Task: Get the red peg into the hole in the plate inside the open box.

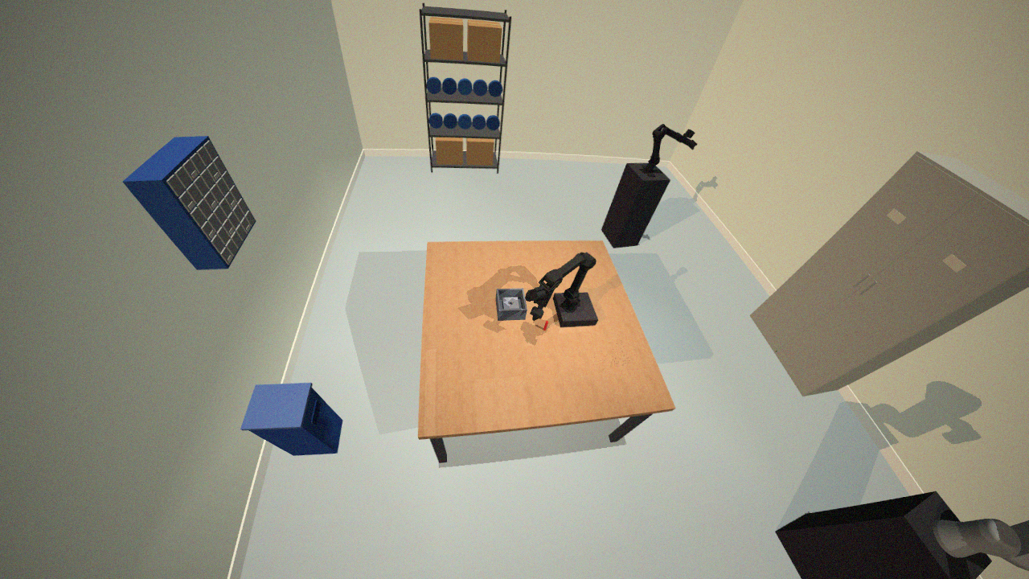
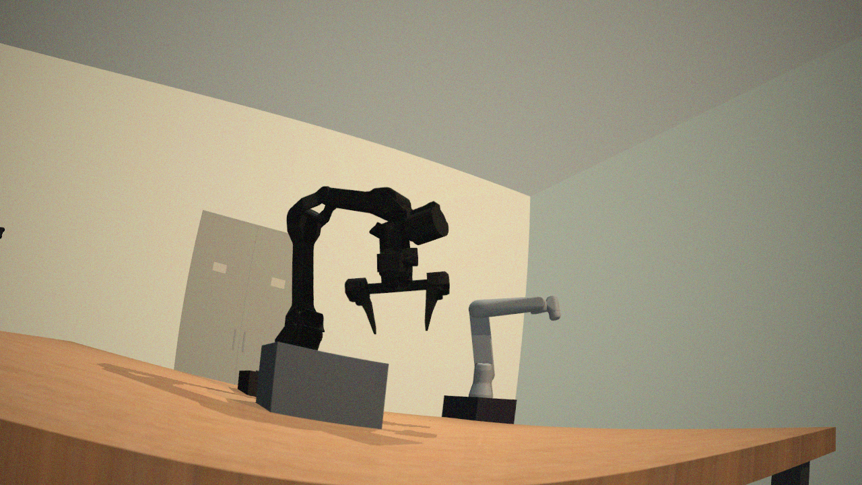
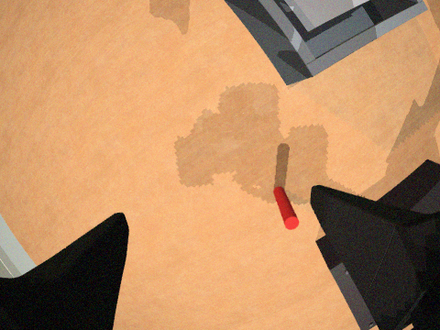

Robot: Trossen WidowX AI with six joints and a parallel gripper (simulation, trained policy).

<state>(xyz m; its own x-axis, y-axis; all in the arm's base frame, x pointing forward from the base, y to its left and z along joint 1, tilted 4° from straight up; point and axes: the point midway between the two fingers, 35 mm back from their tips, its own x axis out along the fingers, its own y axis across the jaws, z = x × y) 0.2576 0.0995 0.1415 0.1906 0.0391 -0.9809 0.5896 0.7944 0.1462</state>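
The red peg [image 1: 545,326] [image 3: 285,208] stands upright on the table, off the box's near right corner in the top view. The grey open box [image 1: 511,315] [image 2: 328,386] [image 3: 293,69] holds a light grey plate [image 3: 321,11]; its hole is not clear in the wrist view. My gripper [image 2: 401,331] [image 3: 221,209] is wide open and empty, pointing down well above the table. In the wrist view the peg shows between the fingertips, much nearer the right one. The box hides the peg in the exterior view.
The wooden table [image 1: 503,381] [image 2: 542,452] carries the arm's dark base block [image 1: 577,317], just right of the peg in the top view. The box walls rise around the plate. Other arms, a shelf and cabinets stand away from the table.
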